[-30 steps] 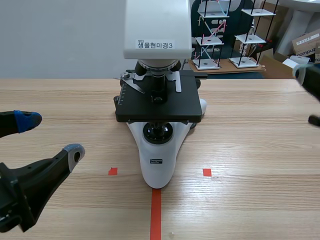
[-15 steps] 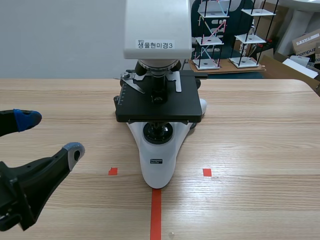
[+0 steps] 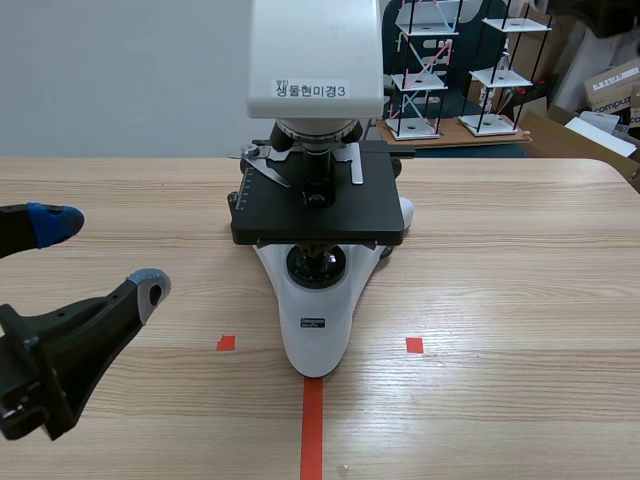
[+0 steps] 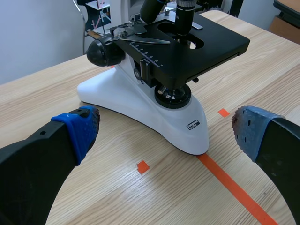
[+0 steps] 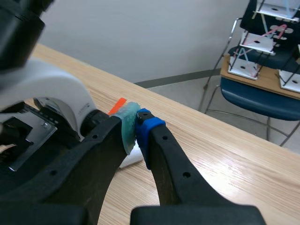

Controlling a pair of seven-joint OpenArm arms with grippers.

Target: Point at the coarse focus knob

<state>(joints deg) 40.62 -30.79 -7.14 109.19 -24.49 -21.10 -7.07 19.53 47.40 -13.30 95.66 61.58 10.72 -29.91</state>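
The white and black microscope (image 3: 318, 300) stands mid-table, with its stage (image 3: 320, 210) facing me. In the left wrist view a round black focus knob (image 4: 104, 51) sits on its side, left of the stage (image 4: 206, 44). My left gripper (image 3: 100, 258) hangs open at the near left, well short of the base (image 4: 159, 117). My right gripper (image 5: 136, 129) is shut on nothing. Its pads lie well away from a black knob (image 5: 95, 123) under the microscope's white arm (image 5: 51, 86).
A dark part of the right arm (image 3: 600, 15) shows in the scene's top right corner. Behind the table stand a blue chair (image 5: 262, 101) and wire racks (image 3: 425, 70). Orange tape marks (image 3: 312, 430) lie near the front edge.
The right arm left the scene's right edge and now shows only high in the top right corner. The left gripper shifted slightly and stays open.
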